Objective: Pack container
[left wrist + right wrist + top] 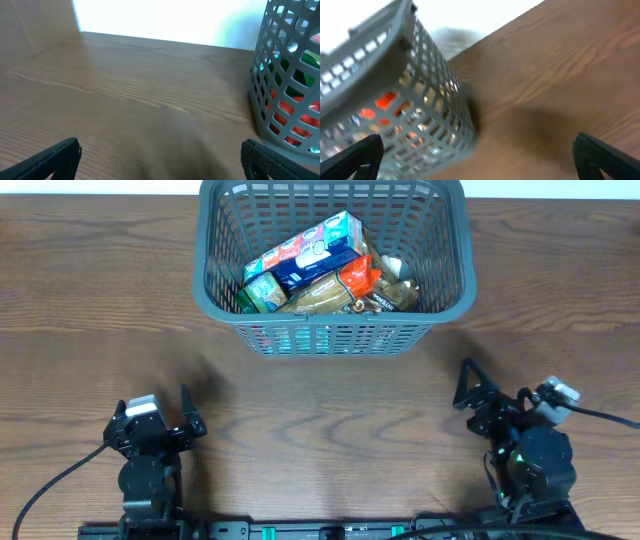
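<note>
**Left tool** (pixel 154 402): parked at the near left of the worktop (pixel 320 440), jaws spread wide, nothing held

**Right tool** (pixel 497 385): parked at the near right, likewise released and empty

**Container** (pixel 330 335): set upright at the far middle of the worktop, well apart from both tools. The plastic lattice is judged stiff and light in itself, made heavier by its load. The thick rim is judged the best hold, taken at two opposite sides

**Contents:** blue-and-white carton (pixel 315 250) laid on top, orange packet (pixel 358 278), green packet (pixel 262 292), brown packet (pixel 330 298). The soft packets are expected to shift if tipped

**Writing:** print is seen on the carton and the brown packet, but no brand or word can be read
</note>
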